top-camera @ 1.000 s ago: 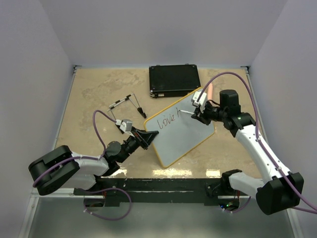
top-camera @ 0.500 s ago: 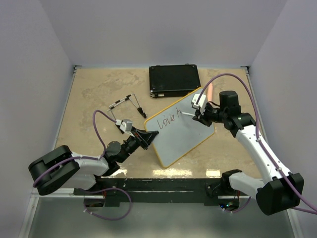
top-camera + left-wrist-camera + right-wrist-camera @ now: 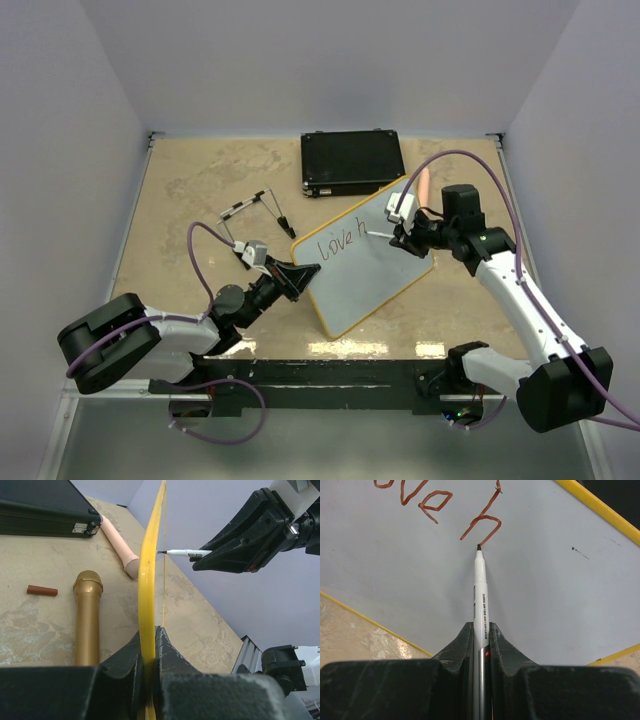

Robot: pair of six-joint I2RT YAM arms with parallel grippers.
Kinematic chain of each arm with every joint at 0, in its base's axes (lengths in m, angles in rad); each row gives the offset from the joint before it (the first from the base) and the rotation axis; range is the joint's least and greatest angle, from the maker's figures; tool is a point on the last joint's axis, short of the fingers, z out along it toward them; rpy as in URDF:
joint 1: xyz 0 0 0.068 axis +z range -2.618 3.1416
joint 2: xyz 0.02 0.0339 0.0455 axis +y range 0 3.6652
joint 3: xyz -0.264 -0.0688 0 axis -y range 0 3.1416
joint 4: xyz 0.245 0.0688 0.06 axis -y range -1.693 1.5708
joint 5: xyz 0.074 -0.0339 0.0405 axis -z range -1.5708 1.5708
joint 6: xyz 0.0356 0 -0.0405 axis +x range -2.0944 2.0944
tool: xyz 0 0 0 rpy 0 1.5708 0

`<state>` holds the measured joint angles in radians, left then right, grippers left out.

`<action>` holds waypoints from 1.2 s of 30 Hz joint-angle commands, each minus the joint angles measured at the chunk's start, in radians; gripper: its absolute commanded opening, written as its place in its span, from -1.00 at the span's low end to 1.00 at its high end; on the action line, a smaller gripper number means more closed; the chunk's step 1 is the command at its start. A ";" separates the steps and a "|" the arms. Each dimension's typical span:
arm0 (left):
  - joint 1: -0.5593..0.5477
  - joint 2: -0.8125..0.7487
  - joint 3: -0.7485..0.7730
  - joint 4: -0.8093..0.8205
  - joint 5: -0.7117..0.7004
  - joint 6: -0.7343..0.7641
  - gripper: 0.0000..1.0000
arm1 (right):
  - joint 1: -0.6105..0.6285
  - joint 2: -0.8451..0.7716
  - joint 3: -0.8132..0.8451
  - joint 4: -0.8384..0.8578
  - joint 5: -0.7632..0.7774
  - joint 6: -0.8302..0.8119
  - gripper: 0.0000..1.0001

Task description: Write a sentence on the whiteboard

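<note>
Glossy smooth whiteboard point(image 3: 395, 580), metallic gold microphone point(image 3: 88, 615)

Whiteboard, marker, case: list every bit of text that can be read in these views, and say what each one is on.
"love h": the handwritten start of the sentence, on the face of the whiteboard.
Small print along the barrel of the marker: too small and blurred to read.
Black case: no legible text or label shows.
</note>
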<state>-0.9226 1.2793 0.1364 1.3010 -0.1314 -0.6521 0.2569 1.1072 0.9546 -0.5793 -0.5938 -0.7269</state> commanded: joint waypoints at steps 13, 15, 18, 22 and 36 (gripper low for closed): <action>-0.002 0.025 -0.006 -0.048 0.059 0.081 -1.00 | 0.035 0.017 0.022 0.004 -0.029 -0.002 -1.00; -0.002 0.026 -0.006 -0.048 0.061 0.081 -1.00 | 0.035 0.017 0.027 0.016 -0.035 0.007 -1.00; -0.004 0.028 -0.006 -0.048 0.061 0.081 -1.00 | 0.036 0.020 0.039 0.018 -0.044 0.015 -1.00; -0.002 0.026 -0.008 -0.046 0.059 0.083 -1.00 | 0.036 0.011 0.050 -0.002 -0.086 0.000 -1.00; 0.002 0.012 -0.018 -0.049 0.058 0.083 -1.00 | -0.008 -0.136 0.085 -0.004 -0.118 0.027 -1.00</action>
<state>-0.9199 1.2854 0.1364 1.3094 -0.1246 -0.6498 0.2691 1.0035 1.0126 -0.6136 -0.6888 -0.7242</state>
